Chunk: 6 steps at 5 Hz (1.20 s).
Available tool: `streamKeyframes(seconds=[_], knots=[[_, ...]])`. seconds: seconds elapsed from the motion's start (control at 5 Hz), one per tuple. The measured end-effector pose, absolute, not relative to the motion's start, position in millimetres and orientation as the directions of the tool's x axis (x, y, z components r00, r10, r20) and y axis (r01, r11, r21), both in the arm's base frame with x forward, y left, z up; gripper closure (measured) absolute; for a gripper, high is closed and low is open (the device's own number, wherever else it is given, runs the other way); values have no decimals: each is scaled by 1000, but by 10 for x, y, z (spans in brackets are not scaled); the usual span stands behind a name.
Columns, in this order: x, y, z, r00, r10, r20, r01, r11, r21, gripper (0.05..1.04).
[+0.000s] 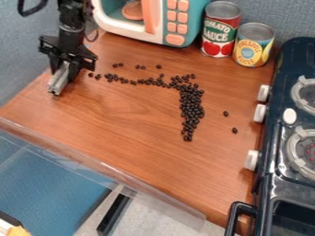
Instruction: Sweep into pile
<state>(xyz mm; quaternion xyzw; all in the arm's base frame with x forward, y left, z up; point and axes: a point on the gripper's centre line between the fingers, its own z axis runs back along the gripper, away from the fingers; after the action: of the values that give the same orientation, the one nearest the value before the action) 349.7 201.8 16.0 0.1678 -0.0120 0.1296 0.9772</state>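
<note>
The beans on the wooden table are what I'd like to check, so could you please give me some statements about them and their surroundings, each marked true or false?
1. The dark beans are all gathered in one compact pile. False: a thick band, a thin trail and scattered strays make up the spread.
2. Two stray beans lie between the thick band and the stove. True.
3. The claw is beside the stove. False: it is near the far left end of the thin trail, as pictured.
4. The red-labelled can stands next to the yellow-labelled can. True.
</note>
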Motion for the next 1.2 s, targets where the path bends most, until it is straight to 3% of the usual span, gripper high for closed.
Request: streamKeyframes(seconds=[0.6, 1.2], knots=[[3667, 1536, 133, 982, 177, 66, -187, 960, 209, 697], [3910, 918, 99, 994, 48, 99, -68, 974, 217, 697]])
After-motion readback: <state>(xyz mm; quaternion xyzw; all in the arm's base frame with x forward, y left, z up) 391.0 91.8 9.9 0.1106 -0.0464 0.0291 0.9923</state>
